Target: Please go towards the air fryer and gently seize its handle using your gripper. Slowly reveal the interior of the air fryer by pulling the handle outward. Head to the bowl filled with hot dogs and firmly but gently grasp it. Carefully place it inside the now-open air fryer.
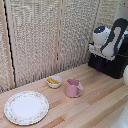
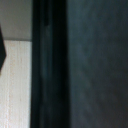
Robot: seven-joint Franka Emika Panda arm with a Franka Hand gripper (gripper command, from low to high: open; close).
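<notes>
1. Outwardly, exterior view first: white arm bent over the air fryer (image 1: 111, 65) at the exterior view's right edge, wrist block of the gripper (image 1: 100, 49) pressed low against the black box's near side. Presumably lined up there for the handle, first step of the task.
2. Jaws stand wide open, nothing held. Handle itself not made out in this view.
3. Bowl (image 1: 54, 81) sitting on the wooden table (image 1: 95, 105), well apart from the fryer, toward the middle. Hot dogs (image 1: 52, 80) lying inside it as yellow-orange bits. Untouched, waiting for the later step.
4. Pink cup (image 1: 73, 88) just beside the bowl on the fryer's side; likely an obstacle on the carry path. Patterned plate (image 1: 26, 107) near the exterior view's left corner, out of the way.
5. Wrist view: blurred, very close. Dark vertical band beside a grey-black surface, probably fryer front; pale wood at one edge. No fingertips distinguishable, drawer open or shut not judged.
</notes>
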